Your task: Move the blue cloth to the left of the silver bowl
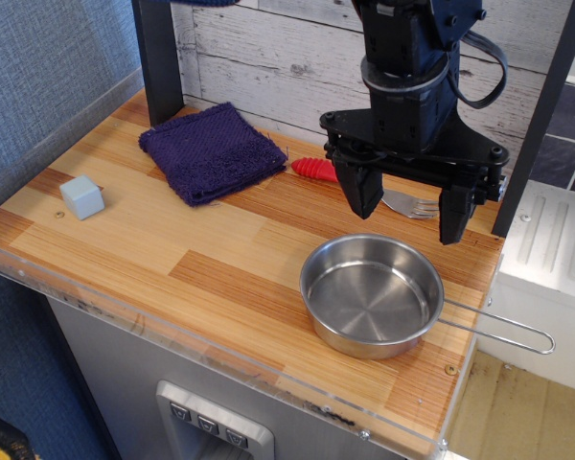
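The blue cloth (214,151) is a dark navy-purple square lying flat at the back left of the wooden table. The silver bowl (372,295) is a shiny shallow pan at the front right, its wire loop handle (503,332) pointing right. My black gripper (408,206) hangs open and empty above the table, just behind the pan and well to the right of the cloth. Its two fingers (360,192) point down with a wide gap between them.
A fork with a red handle (316,171) lies behind the pan, partly hidden by the gripper. A small pale grey-blue cube (82,197) sits near the left edge. A dark post (159,59) stands behind the cloth. A clear strip edges the table front (220,350).
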Tool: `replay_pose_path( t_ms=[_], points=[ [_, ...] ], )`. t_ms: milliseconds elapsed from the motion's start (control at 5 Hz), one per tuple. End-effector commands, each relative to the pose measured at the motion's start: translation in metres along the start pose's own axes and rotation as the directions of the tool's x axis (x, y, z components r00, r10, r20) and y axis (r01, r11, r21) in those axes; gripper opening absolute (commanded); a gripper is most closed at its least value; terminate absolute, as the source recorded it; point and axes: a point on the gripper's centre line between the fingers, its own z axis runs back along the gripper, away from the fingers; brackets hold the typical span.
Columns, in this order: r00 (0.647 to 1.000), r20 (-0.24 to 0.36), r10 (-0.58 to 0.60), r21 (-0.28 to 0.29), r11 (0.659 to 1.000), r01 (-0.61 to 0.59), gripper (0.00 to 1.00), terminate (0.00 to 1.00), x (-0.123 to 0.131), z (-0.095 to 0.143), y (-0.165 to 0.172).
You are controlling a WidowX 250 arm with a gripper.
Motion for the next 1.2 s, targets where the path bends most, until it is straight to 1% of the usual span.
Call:
replay_pose_path(
  t_ms=[0, 200, 600, 1000],
  points=[
    [1.000, 0.000, 0.000, 0.000, 1.000, 0.000, 1.00, 0.00, 0.000, 0.000, 0.000],
    [1.000, -0.006, -0.002, 0.021, 1.000, 0.003, 1.00, 0.00, 0.016, 0.002, 0.022],
    [0.999, 0.030, 0.036, 0.032, 0.999, -0.037, 1.00, 0.00, 0.031, 0.007, 0.066],
    [0.997, 0.065, 0.050, 0.137, 0.989, -0.059, 1.00, 0.00, 0.048, 0.012, 0.118]
  ],
)
